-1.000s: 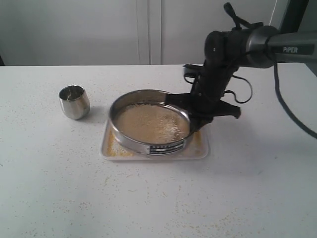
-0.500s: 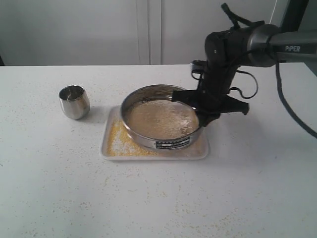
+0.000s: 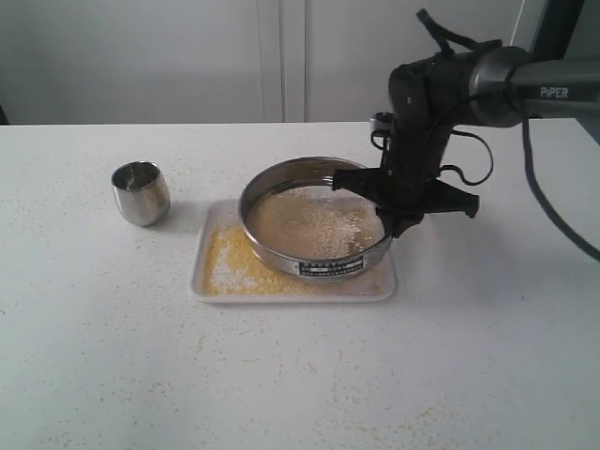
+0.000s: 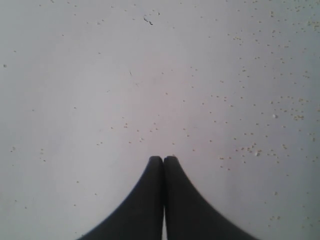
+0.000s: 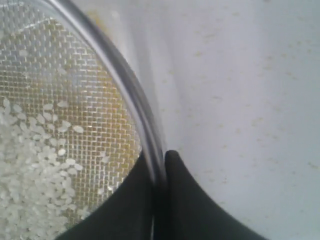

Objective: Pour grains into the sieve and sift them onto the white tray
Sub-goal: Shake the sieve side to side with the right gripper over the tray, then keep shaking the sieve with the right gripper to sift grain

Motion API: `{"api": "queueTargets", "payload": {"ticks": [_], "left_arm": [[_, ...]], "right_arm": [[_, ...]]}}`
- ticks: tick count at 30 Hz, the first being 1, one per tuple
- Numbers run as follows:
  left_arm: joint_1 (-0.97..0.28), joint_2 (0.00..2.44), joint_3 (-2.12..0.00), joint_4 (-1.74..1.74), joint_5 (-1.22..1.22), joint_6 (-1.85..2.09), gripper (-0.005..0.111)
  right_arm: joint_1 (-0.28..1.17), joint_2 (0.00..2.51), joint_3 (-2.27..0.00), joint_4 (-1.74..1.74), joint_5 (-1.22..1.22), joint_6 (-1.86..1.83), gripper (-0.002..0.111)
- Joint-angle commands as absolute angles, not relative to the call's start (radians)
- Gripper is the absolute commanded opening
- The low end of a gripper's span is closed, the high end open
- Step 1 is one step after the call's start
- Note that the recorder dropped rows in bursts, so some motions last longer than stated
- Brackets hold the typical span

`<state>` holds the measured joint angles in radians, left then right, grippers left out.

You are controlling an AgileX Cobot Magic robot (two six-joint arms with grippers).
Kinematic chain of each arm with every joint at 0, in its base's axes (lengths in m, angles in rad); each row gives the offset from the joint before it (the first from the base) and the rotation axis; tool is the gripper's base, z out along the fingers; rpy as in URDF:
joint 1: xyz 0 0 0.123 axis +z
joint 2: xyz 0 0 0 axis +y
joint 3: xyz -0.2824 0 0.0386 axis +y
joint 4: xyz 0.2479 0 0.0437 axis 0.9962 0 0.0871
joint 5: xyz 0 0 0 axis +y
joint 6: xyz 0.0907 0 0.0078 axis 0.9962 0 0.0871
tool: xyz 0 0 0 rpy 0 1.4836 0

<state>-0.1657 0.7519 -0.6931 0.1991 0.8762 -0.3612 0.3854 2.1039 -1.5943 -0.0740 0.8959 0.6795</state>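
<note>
The right tool [image 3: 397, 223] is pinching the wall of the wide round shiny steel sieve with a fine wire-mesh bottom [image 3: 272, 246]. In the right wrist view its two dark fingers [image 5: 135, 200] stand one inside and one outside the steel rim [image 5: 125, 75], closed against it. From that pinch point the sieve stretches away from the tool, over the shallow white rectangular tray with rounded corners [image 3: 281, 297]. It covers the half of the tray nearer the tool and juts past the tray's back edge. Whether the mesh touches the tray cannot be told.

Pale whitish rice-like grains [image 3: 314, 225] lie on the mesh, and the right wrist view shows them spread just beside the inner finger [image 5: 30, 165]. Tiny golden-yellow granules [image 3: 230, 267] cover the part of the tray left bare on the sieve's far side from the tool. A small label strip [image 3: 330, 267] sits on the sieve's wall.

A small rounded steel cup [image 3: 141, 192] stands upright on the white speckled desk [image 3: 281, 394], beyond the tray from the right tool and well apart from it.

The left tool [image 4: 163, 159] is out of the exterior view. Its own camera shows its dark fingers pressed together with nothing between them, above bare desk [image 4: 100, 75] dotted with stray granules.
</note>
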Motion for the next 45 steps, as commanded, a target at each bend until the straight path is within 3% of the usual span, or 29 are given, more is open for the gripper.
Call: {"api": "queueTargets", "payload": {"ticks": [1, 5, 10, 15, 22, 28, 34, 39, 42, 45], "left_arm": [[-0.163, 0.744, -0.685, 0.194, 0.885, -0.362, 0.0], [-0.163, 0.744, -0.685, 0.194, 0.885, -0.362, 0.0], [-0.163, 0.744, -0.685, 0.194, 0.885, -0.362, 0.0], [-0.163, 0.744, -0.685, 0.194, 0.885, -0.362, 0.0], [-0.163, 0.744, -0.685, 0.194, 0.885, -0.362, 0.0], [-0.163, 0.744, -0.685, 0.194, 0.885, -0.362, 0.0], [-0.163, 0.744, -0.685, 0.194, 0.885, -0.362, 0.0], [-0.163, 0.744, -0.685, 0.194, 0.885, -0.362, 0.0], [-0.163, 0.744, -0.685, 0.194, 0.885, -0.362, 0.0], [-0.163, 0.744, -0.685, 0.194, 0.885, -0.362, 0.0]], "right_arm": [[0.427, 2.086, -1.604, 0.026, 0.79, 0.646, 0.0], [0.441, 2.084, -1.604, -0.049, 0.771, 0.566, 0.0], [0.387, 2.084, -1.604, -0.081, 0.882, 0.76, 0.0], [0.421, 2.076, -1.602, -0.083, 0.96, 0.602, 0.0], [0.415, 2.084, -1.605, 0.0, 0.73, 0.61, 0.0], [0.397, 2.054, -1.593, -0.119, 1.024, 0.591, 0.0], [0.397, 2.092, -1.577, 0.0, 0.746, 0.57, 0.0], [0.308, 2.086, -1.582, 0.0, 0.897, 0.534, 0.0], [0.352, 2.086, -1.582, 0.339, 0.818, 0.25, 0.0], [0.324, 2.082, -1.582, 0.158, 0.829, 0.366, 0.0]]}}
